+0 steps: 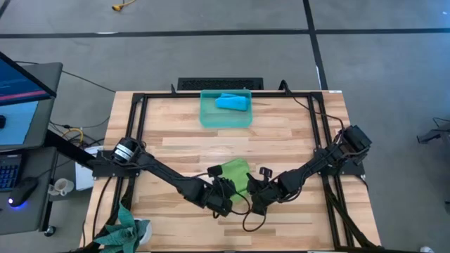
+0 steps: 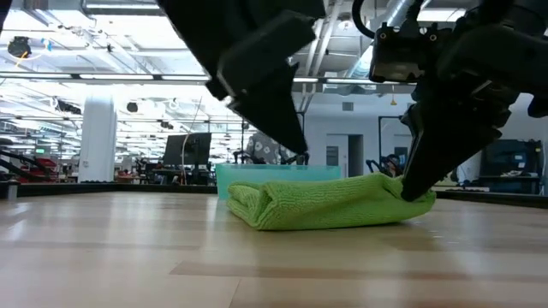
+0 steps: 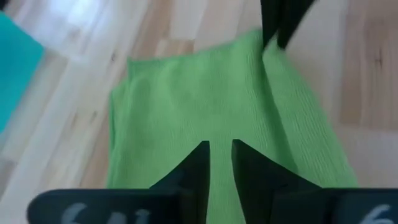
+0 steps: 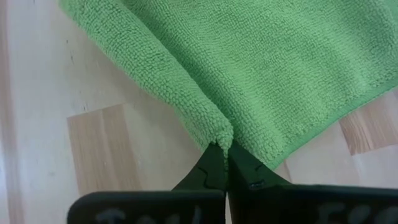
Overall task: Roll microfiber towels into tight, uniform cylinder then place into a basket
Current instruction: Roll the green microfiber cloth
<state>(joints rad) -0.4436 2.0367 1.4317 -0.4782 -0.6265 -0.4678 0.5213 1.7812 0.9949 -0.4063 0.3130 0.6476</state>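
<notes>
A lime green towel (image 1: 235, 171) lies on the wooden table near the middle front, partly folded over itself, one long edge turned into a thick fold (image 4: 168, 74). My right gripper (image 4: 224, 149) is shut on that fold at the towel's right end (image 2: 409, 190). My left gripper (image 3: 221, 155) hovers just above the towel's left part, clear of it in the low view (image 2: 291, 128). Only a narrow gap shows between its fingers, with nothing in it. The teal basket (image 1: 208, 116) stands at the far middle with a blue towel (image 1: 232, 102) lying in it. My right gripper pinches the end of the towel's thick folded edge (image 4: 217, 132) between its two fingertips, several layers bunched together. The fingers slant down from above and from the table's right (image 2: 424, 162). The towel rests on the table, slack.
Black frame rails (image 1: 137, 140) run along the table's left, right and far sides. A dark teal-green cloth bundle (image 1: 123, 232) sits at the near left corner. A desk with a monitor (image 1: 21, 84) stands left of the table. Bare wood lies between towel and basket.
</notes>
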